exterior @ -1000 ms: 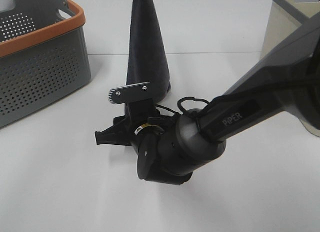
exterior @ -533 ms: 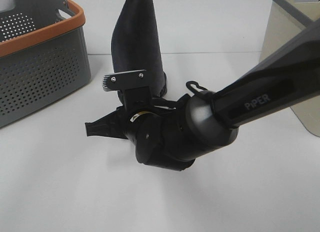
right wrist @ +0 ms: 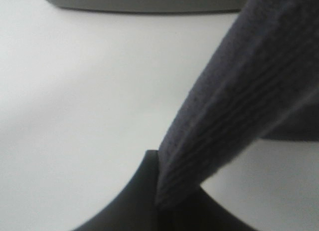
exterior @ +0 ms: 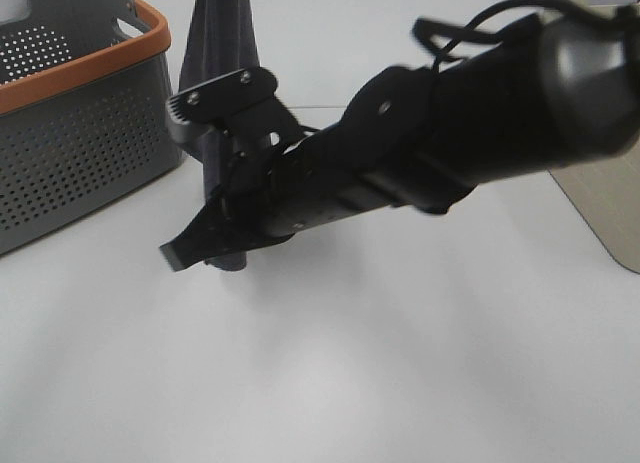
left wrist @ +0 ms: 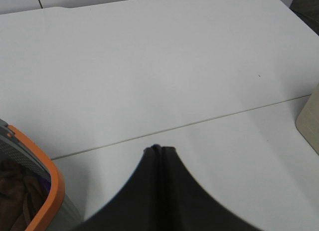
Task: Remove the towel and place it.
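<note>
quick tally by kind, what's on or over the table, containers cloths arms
Baskets, grey with orange rim: 1
Beige bins: 1
Dark towels: 1
Robot arms in the high view: 1
Total: 4

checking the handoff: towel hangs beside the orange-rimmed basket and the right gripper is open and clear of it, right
Not quite. The right gripper is shut on the towel, as the right wrist view shows. The towel does hang beside the orange-rimmed basket.

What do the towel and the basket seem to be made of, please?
The towel looks like soft plush fabric, matte dark grey-purple, with ribbed pile rows. The basket looks like hard moulded plastic: grey walls with regular small holes, and a smooth orange rim.
</note>
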You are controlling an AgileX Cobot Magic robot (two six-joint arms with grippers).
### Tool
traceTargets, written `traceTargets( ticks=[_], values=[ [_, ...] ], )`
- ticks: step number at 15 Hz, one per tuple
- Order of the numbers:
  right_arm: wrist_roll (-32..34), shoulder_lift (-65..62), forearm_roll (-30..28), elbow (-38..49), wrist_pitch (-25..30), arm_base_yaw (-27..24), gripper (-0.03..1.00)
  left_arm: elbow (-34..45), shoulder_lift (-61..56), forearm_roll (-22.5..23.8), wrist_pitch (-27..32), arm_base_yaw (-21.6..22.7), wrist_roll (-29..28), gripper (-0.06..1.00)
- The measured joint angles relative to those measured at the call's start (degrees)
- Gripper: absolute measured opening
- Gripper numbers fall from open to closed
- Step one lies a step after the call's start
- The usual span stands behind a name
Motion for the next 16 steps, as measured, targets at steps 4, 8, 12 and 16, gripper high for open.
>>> traceTargets(
  ticks=[4,8,12,16],
  values=[
    [-1.78,-7.10,-9.80,0.00,20.80,-12.78,0.02,-0.17,0.00,-1.15,-0.06,0.69,0.97,0.00],
    [-1.89,-13.75,-37.07,-6.70,43.83,-21.14,0.02,-0.17,0.00,-4.07,-1.26,2.12,-5.44,0.00],
    [-1.89,-13.92,-53.51,-18.51,53.97,-21.20,0.02,1.38,0.06,-4.70,-1.55,4.47,-9.05,0.00],
    [-1.78,-13.92,-68.24,-27.16,52.94,-22.23,0.02,7.85,0.00,-2.46,-4.41,4.58,-16.50,0.00]
  ],
)
